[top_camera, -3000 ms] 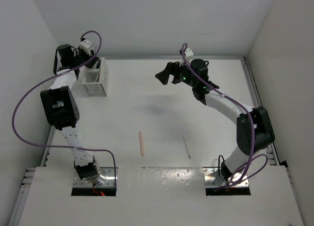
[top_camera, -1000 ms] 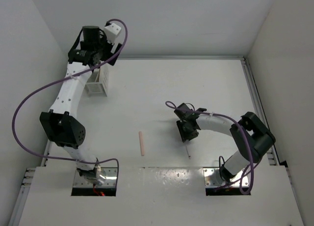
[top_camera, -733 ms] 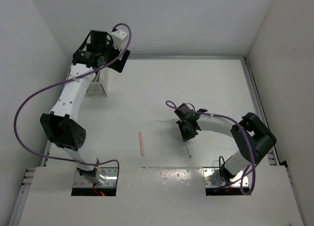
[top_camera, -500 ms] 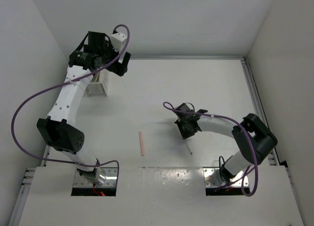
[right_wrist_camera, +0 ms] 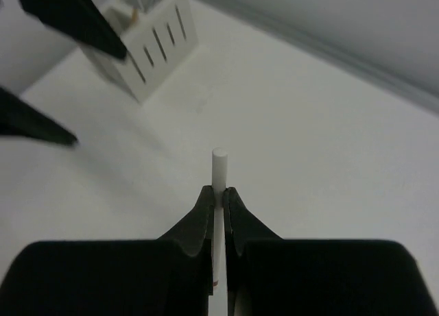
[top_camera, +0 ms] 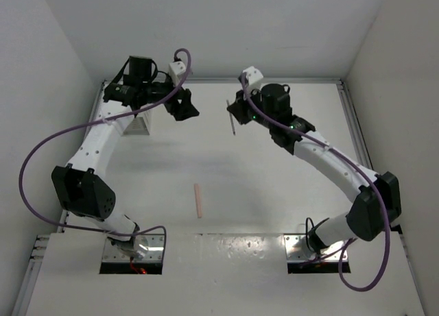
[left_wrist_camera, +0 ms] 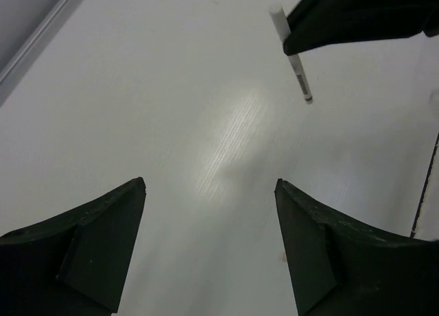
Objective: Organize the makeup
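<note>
My right gripper (top_camera: pixel 233 112) is shut on the thin white makeup stick (top_camera: pixel 232 126), held above the back middle of the table. In the right wrist view the stick (right_wrist_camera: pixel 219 166) pokes out past the closed fingertips of that gripper (right_wrist_camera: pixel 218 190). My left gripper (top_camera: pixel 191 105) hangs open just left of it, nothing between its fingers (left_wrist_camera: pixel 103 227); the left wrist view shows the white stick (left_wrist_camera: pixel 291 52) ahead, pinched in the other gripper's dark fingers (left_wrist_camera: pixel 357 18). A pink makeup stick (top_camera: pixel 198 200) lies on the table near the front middle.
The white slatted box (top_camera: pixel 137 126) stands at the back left, partly behind my left arm; the right wrist view shows the box (right_wrist_camera: pixel 147 42) with a tan tip (right_wrist_camera: pixel 134 16) inside. Walls close the table at the back and on both sides.
The right gripper shut on the thin white stick at the front of the table and carried it up to the back middle. The left arm swung right, away from the box.
</note>
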